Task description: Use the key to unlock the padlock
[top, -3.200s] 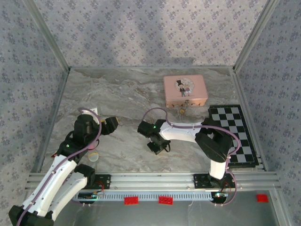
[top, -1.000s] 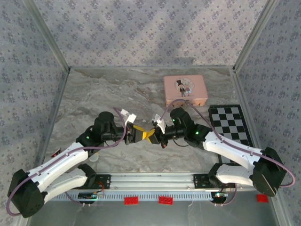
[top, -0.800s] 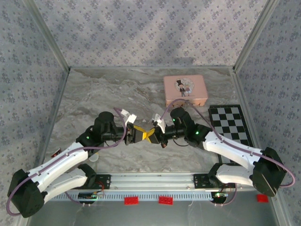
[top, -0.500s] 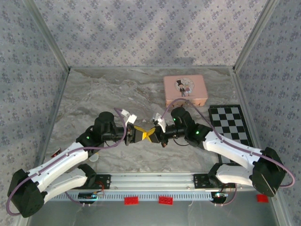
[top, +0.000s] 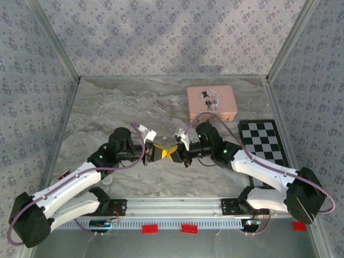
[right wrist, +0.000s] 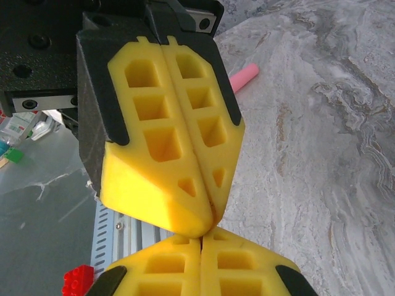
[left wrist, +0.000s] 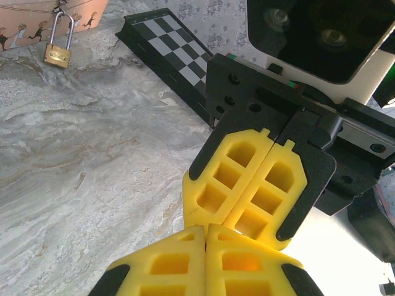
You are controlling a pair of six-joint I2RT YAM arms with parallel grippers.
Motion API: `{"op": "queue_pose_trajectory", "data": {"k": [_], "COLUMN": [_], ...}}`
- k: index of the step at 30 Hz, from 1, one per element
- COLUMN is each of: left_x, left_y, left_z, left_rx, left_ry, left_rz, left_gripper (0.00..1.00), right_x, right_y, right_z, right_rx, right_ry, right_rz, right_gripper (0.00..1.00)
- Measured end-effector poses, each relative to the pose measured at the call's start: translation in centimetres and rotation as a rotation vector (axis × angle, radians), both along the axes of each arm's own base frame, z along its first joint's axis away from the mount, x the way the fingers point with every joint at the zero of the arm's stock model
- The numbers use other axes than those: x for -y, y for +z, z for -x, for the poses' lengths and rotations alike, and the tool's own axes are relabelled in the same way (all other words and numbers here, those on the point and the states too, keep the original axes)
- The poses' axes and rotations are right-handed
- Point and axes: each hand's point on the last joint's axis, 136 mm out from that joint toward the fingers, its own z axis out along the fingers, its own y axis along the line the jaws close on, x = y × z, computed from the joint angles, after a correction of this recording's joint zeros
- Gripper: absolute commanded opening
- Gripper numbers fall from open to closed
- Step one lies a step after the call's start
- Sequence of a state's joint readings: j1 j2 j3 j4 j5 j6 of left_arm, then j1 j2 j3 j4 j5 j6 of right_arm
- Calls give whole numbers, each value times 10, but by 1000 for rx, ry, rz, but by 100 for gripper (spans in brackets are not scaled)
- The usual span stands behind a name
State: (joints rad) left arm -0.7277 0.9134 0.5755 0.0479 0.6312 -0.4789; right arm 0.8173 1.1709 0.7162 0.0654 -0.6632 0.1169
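Fingers [left wrist: 166, 265] of the left gripper [top: 164, 152] are pressed together, as are the right gripper's [top: 172, 154]. The tips meet at frame centre; whether a key is pinched cannot be told. Padlock [left wrist: 58, 54] sits at the pink tin's [left wrist: 37, 18] front, upper left of the left wrist view. Judged light, rigid, slippery: grip the brass body, shackle free.

Both arms [top: 67, 185] are white with black joints, trailing thin lilac cables [top: 192, 118]. Yellow gridded pads [left wrist: 247, 185] line the black jaws.
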Motion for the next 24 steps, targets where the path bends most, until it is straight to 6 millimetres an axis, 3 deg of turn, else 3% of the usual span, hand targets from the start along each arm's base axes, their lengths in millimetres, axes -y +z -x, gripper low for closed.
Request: {"op": "queue_pose_trajectory", "data": {"k": [2,5,7,9,15,20,24], "left_x": [0,-1,-3,-8,-50,-70,-70], "left_y": [-1,-1,-2,-4,-20,-43,-31], "left_z": [-1,-4,-10,-20,-71,-80,-85], "left_rx": [0,6,9,7,-126,-255,-281], "left_ry": [7,26,60,129,549,720,754], "left_rz": [-3,-8,-20,-43,-45,33,114], "left_gripper": [0,0,0,0,0,0,0], "right_x": [0,-1,-1,2,21,21,16], "right_y": [0,0,0,-3,-4,-4,-10], "right_z": [-1,-3,-6,-11,-41,-65,-76], "right_rx": [-2,-5,-1,0,-49,-160,-259], "right_ry": [-3,-15,-32,-67,-273,-436,-535], "right_rz": [-1,-3,-7,-2,-74,-227,-315], "right_gripper": [3,24,46,56,58,58,64]}}
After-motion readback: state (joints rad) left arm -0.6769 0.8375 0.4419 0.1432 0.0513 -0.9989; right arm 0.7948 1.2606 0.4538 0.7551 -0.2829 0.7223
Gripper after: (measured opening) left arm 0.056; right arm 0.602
